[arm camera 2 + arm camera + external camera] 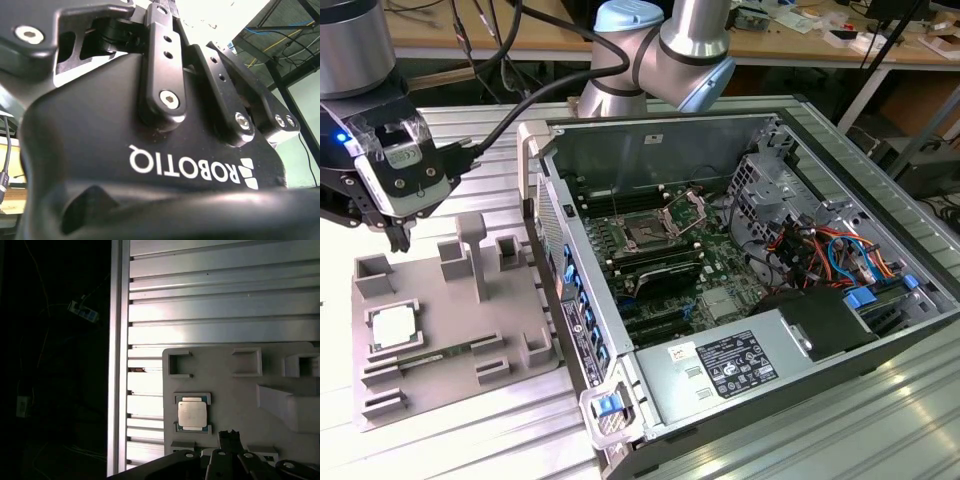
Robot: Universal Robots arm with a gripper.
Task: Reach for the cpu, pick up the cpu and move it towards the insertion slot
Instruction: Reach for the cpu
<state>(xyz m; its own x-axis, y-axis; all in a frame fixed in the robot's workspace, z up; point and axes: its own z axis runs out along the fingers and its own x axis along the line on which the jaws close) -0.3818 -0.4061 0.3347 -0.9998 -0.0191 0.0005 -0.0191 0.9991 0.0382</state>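
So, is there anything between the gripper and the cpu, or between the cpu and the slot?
Nothing visible lies between the gripper and the cpu on the holder. Between the cpu and the slot stand the holder's posts and the case's wall.

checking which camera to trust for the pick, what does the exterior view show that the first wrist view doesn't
Exterior view: the open computer case with the insertion slot on its board, the arm, and the gripper hanging above the grey holder tray.

First wrist view: a dark area with cables beyond the edge of the slatted table.

Both: the cpu lying flat in its pocket on the tray, which rests on the table, not yet picked up.
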